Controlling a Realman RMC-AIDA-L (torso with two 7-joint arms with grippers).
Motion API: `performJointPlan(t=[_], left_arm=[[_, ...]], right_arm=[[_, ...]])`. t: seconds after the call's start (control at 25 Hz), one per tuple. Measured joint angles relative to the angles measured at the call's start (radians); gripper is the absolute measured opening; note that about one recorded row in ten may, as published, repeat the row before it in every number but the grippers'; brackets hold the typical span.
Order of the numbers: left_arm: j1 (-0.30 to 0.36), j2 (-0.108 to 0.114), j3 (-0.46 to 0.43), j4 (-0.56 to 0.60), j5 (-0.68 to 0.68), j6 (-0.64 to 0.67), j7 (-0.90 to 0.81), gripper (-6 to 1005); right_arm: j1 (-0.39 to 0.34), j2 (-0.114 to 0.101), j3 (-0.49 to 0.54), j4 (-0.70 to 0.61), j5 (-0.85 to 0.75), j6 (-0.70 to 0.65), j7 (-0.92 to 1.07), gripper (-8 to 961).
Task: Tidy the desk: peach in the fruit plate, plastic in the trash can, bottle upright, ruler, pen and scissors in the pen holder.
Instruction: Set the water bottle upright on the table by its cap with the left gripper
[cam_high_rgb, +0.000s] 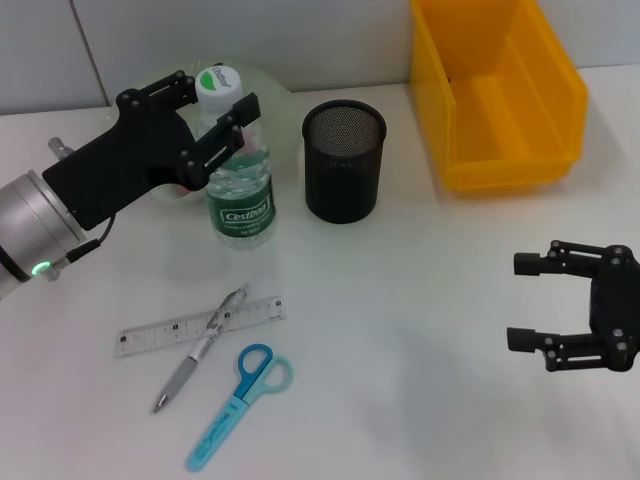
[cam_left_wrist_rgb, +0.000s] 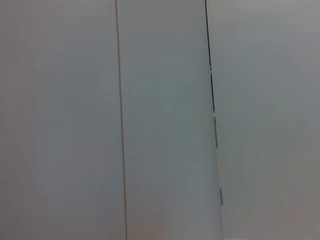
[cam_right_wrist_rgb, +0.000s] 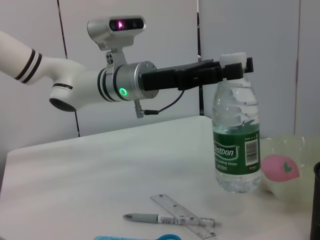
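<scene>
The clear water bottle (cam_high_rgb: 240, 195) with a green label and white cap is held upright just above the table at the back left. My left gripper (cam_high_rgb: 218, 102) is closed around its neck just under the cap, and it shows the same way in the right wrist view (cam_right_wrist_rgb: 235, 70). Behind the bottle (cam_right_wrist_rgb: 236, 145), a pink peach (cam_right_wrist_rgb: 281, 167) lies in the pale fruit plate (cam_right_wrist_rgb: 292, 145). Ruler (cam_high_rgb: 195, 325), pen (cam_high_rgb: 200, 350) and blue scissors (cam_high_rgb: 240, 405) lie flat at the front left. The black mesh pen holder (cam_high_rgb: 343, 160) stands beside the bottle. My right gripper (cam_high_rgb: 517, 302) hovers open at the front right. Some plastic shows.
The yellow trash can (cam_high_rgb: 495, 90) stands at the back right. In the head view the fruit plate (cam_high_rgb: 268, 85) is partly hidden behind my left arm. The left wrist view shows only wall panels.
</scene>
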Motion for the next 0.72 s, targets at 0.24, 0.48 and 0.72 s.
performJointPlan(t=[0.24,0.48,0.72], left_arm=[[0.01,0.0,0.002,-0.006,-0.002,-0.017,0.041,444],[0.01,0.0,-0.003,-0.037,-0.002,-0.027,0.093,443],[0.012,-0.001,-0.009,-0.047,-0.003,-0.051,0.118,443]], right_arm=[[0.0,0.005,0.008,0.0,0.0,0.0,0.0,830],[0.0,0.006,0.01,0.0,0.0,0.0,0.001,830],[0.0,0.007,0.01,0.002,0.0,-0.001,0.002,830]])
